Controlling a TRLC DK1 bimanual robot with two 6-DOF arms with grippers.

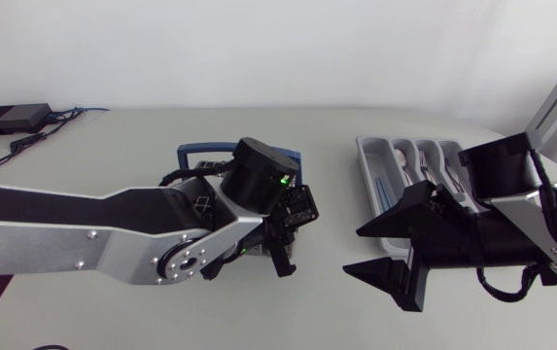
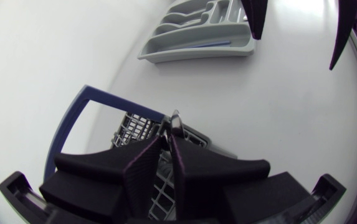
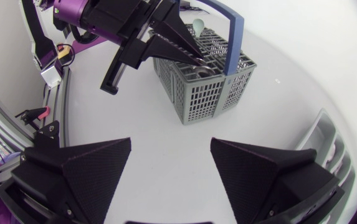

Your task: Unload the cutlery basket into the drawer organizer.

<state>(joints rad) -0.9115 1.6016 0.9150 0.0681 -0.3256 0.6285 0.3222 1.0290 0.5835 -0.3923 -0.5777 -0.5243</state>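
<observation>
The grey cutlery basket with its blue handle stands mid-table, mostly hidden under my left wrist in the head view, where the blue handle and bits of the grey grid show. My left gripper points down into the basket, its fingers pressed together on a thin metal cutlery handle. From the right wrist view the left gripper is seen over the basket, with a pale spoon bowl behind it. The grey drawer organizer lies at the right with several pieces in it. In front of it my right gripper is open and empty.
A black box with cables sits at the table's back left corner. A bare strip of table separates the basket from the organizer. The right gripper's fingers hang beside the organizer.
</observation>
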